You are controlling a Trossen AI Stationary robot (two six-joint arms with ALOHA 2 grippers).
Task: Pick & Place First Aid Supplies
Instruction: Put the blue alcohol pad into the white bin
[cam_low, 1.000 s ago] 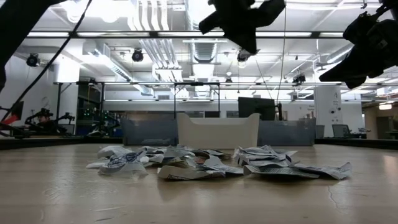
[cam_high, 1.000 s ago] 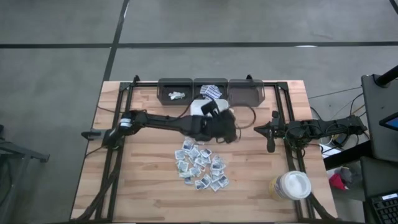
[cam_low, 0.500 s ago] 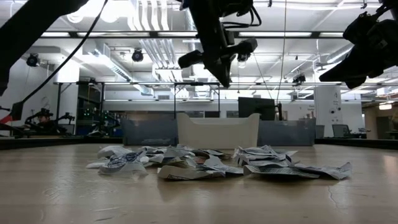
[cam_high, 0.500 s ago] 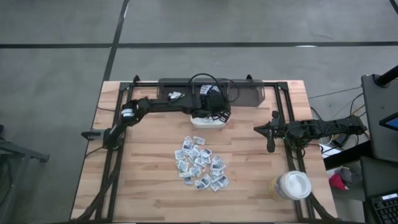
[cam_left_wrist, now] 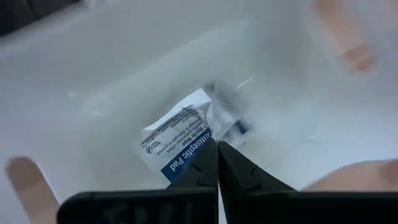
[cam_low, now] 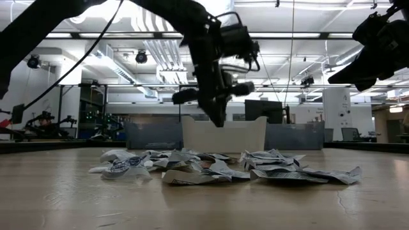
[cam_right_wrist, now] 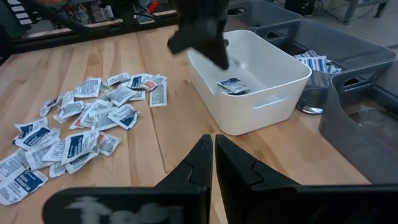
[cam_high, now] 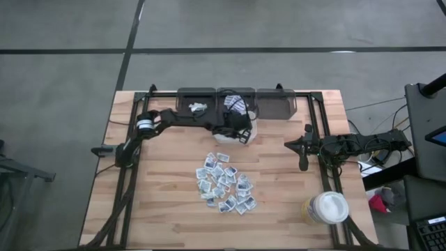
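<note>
A: White bin (cam_right_wrist: 249, 87) near the counter's back edge is entered by the left gripper (cam_left_wrist: 217, 163), fingers together, pinched on one sachet (cam_left_wrist: 177, 146), it seems. Loose sachets (cam_high: 224, 183) are heaped mid-counter.

B: Risk: a corner-only pinch, so the sachet could be dragged back out. Right gripper (cam_right_wrist: 213, 155) is parked closed, empty, by the right edge.

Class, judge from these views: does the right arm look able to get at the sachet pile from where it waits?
Probably yes. The right tool hangs shut beside the sachet pile, with bare table between; the left tool is off over the white bin.
</note>
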